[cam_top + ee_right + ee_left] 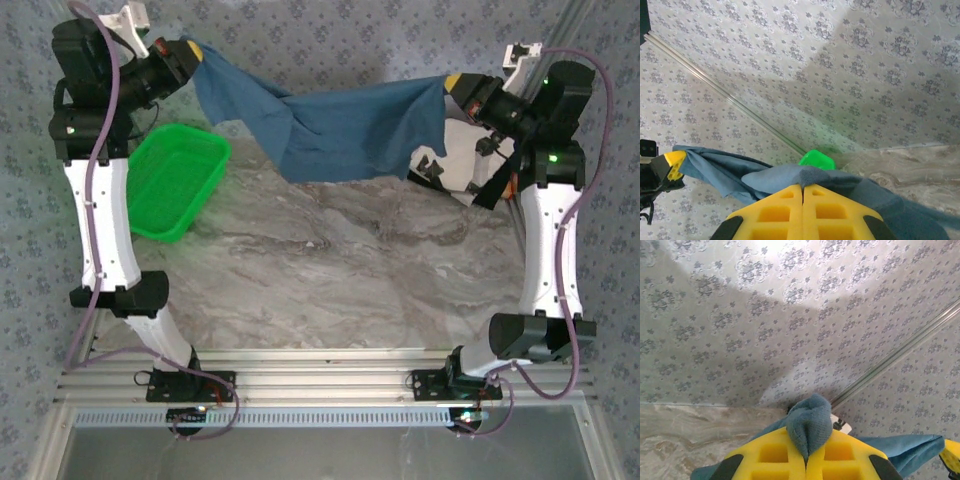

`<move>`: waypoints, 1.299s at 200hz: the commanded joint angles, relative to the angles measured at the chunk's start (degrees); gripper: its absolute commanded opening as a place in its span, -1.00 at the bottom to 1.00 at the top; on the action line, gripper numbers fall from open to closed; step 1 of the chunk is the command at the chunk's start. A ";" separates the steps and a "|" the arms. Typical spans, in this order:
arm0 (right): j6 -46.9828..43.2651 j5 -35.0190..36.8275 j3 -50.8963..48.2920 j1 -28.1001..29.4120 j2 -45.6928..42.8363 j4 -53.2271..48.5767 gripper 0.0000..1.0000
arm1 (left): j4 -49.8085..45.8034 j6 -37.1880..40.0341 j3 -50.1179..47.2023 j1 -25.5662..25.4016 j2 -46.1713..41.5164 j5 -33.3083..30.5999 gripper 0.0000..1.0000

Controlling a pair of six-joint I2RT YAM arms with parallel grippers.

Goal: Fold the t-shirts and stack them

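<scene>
A dusty-blue t-shirt (330,130) hangs stretched in the air between my two grippers, above the far part of the marble table. My left gripper (190,52) is shut on its left end; a bunch of blue cloth (810,425) sticks out between the yellow fingers (765,457). My right gripper (456,85) is shut on the right end, with the cloth (810,176) pinched at the yellow fingertips (785,200). Behind the shirt's right end lies a folded stack topped by a white shirt with black patches (450,160), partly hidden.
A green plastic basket (175,180) stands at the table's left edge, under the left arm; its corner (816,160) peeks over the cloth. The marble tabletop (330,270) spreads toward the arm bases. Patterned grey walls surround the table.
</scene>
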 commanded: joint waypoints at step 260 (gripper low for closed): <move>22.02 3.35 -60.47 26.35 -21.76 -6.09 -1.00 | 0.78 9.62 -38.14 3.17 -11.08 -1.83 -1.00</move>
